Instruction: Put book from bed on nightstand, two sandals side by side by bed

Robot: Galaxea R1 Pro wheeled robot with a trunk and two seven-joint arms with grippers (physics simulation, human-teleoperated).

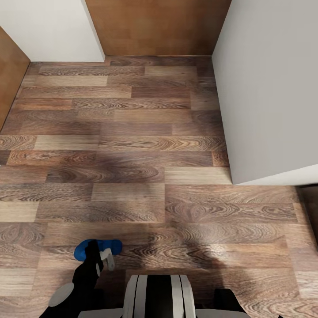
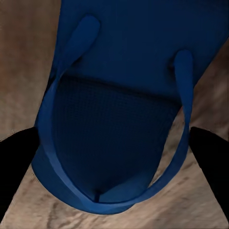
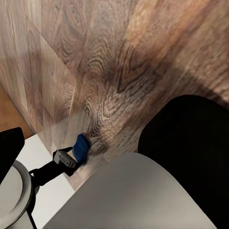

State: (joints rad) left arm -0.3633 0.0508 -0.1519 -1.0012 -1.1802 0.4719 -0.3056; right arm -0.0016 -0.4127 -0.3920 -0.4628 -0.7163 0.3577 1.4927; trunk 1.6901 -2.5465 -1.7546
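Observation:
One bright blue sandal (image 1: 95,247) hangs just above the wood-plank floor at the lower left of the head view, with my left gripper (image 1: 100,255) shut on it. In the left wrist view the sandal (image 2: 129,62) is seen close up, sole and thin straps towards the camera, between the two black fingers (image 2: 14,167). The right wrist view catches the same sandal (image 3: 81,147) from afar, at the end of my left arm. A black finger (image 3: 9,148) of the right gripper shows at the picture's edge; whether that gripper is open or shut is unclear. The book, the bed and the nightstand are out of view.
Wood-plank floor (image 1: 132,145) stretches ahead to a light wooden door (image 1: 154,26). A wooden panel stands at the far left, with a white wall beside it. A white wall corner (image 1: 269,97) juts in on the right. My trunk (image 1: 157,296) is at the bottom.

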